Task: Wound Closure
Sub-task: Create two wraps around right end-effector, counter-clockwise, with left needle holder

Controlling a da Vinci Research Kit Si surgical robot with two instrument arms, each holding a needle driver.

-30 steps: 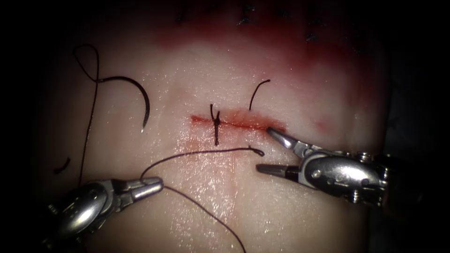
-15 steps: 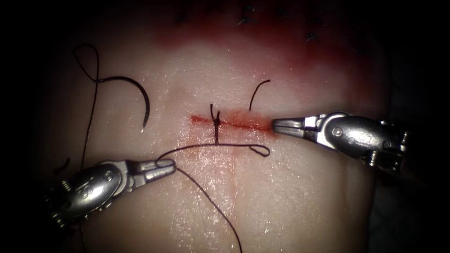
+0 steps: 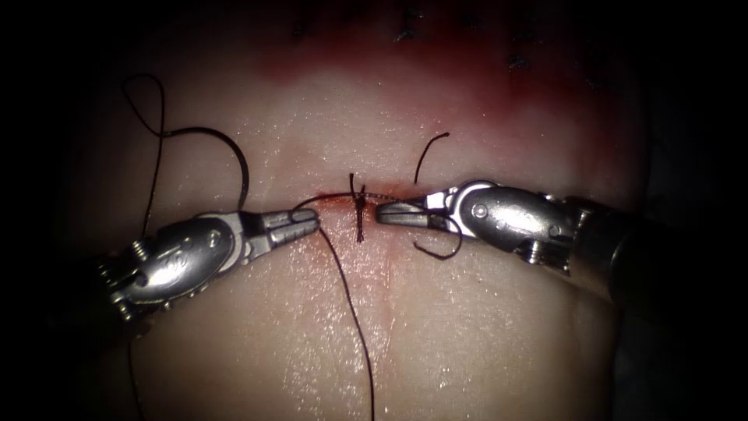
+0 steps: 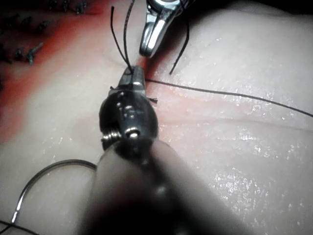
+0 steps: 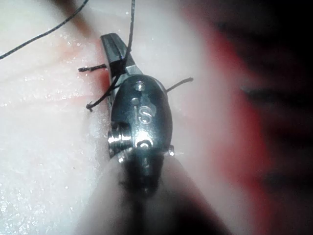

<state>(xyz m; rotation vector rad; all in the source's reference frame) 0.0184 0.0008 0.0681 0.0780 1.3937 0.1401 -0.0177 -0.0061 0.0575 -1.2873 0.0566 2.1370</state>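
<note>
Tissue point(image 3: 436, 335) lay under both tools, w/ red fluid point(image 3: 436, 70) staining its far part. The cut point(image 3: 343, 199) ran left-right across the middle, a knotted stitch point(image 3: 359, 204) crossing it. Left tool point(image 3: 305, 224) sat just left of the stitch, jaws closed on the thread point(image 3: 347, 300), which ran from them toward the near edge. Right tool point(image 3: 389, 214) sat just right of the stitch, jaws closed on nothing, under a short thread end that curled near side of it. Tips nearly met at the knot. Needle point(image 3: 226, 148) lay free on the tissue, far left of the cut, not in the tissue, held by neither tool.
</note>
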